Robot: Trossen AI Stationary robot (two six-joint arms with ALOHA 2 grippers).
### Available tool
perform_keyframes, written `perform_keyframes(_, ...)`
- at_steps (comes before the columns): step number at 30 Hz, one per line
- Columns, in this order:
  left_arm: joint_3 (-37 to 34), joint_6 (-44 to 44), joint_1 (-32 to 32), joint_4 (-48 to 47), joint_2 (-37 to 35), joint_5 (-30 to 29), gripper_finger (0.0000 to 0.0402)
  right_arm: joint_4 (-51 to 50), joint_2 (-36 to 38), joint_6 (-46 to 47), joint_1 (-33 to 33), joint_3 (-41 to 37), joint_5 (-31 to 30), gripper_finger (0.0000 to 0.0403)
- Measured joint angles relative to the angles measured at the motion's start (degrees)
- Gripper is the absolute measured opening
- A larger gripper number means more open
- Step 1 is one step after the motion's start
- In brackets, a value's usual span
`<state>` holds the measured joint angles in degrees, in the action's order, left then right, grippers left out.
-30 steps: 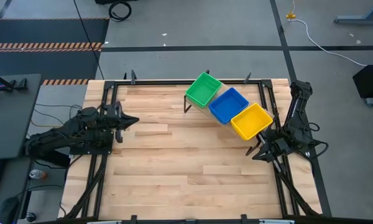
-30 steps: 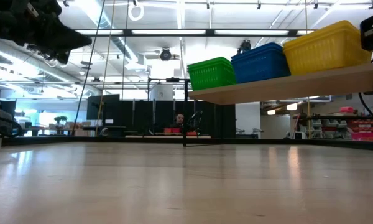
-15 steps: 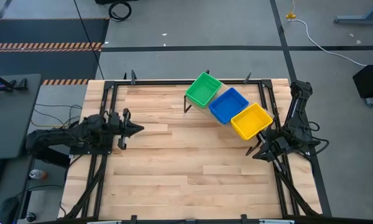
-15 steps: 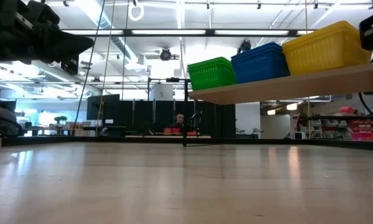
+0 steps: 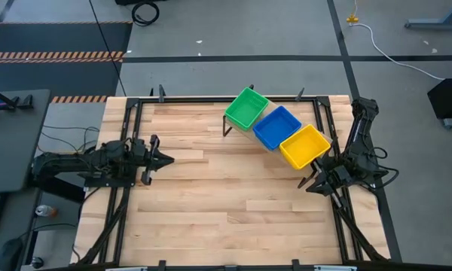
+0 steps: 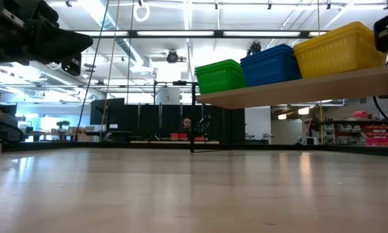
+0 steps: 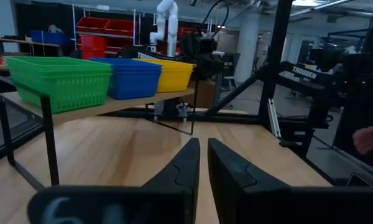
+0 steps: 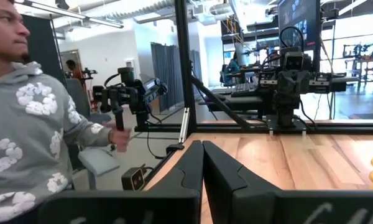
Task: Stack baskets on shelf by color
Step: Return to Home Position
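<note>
**Q:** Anything left to grab? What are the jaws doing?

**A:** Doesn't look like it. The left gripper [image 5: 160,158] is clenched on nothing, its fingers nearly touching in its wrist view. The right gripper [image 5: 310,186] is pinched together too, also empty. No loose baskets on the table that I can see.

**Q:** So where are the baskets from each gripper?

**A:** All up on the shelf [image 6: 297,88], sorted by colour: green [image 5: 246,108], blue [image 5: 277,127], yellow [image 5: 305,146]. The shelf's long axis runs diagonally. The green end is the one closest to the left jaws, but it's well apart from them, ahead and off toward the far edge. The yellow end is near the right jaws, off to their side rather than in front. So the right arm is much nearer. I can't count how many baskets are in each stack.

**Q:** Next move?

**A:** My guess is just parking. Nothing lies between either set of jaws and the shelf, and the only thing worth minding is the right arm's closeness to yellow.
</note>
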<state>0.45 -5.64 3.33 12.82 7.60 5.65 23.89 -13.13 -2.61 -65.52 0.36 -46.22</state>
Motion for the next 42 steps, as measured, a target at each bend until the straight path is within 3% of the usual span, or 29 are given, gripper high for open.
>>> perform_keyframes(42, -0.1, -1.2, 0.0, -0.1, 0.0, 0.0, 0.0034, 0.0, 0.0, -0.1, 0.0, 0.1, 0.1, 0.0017)
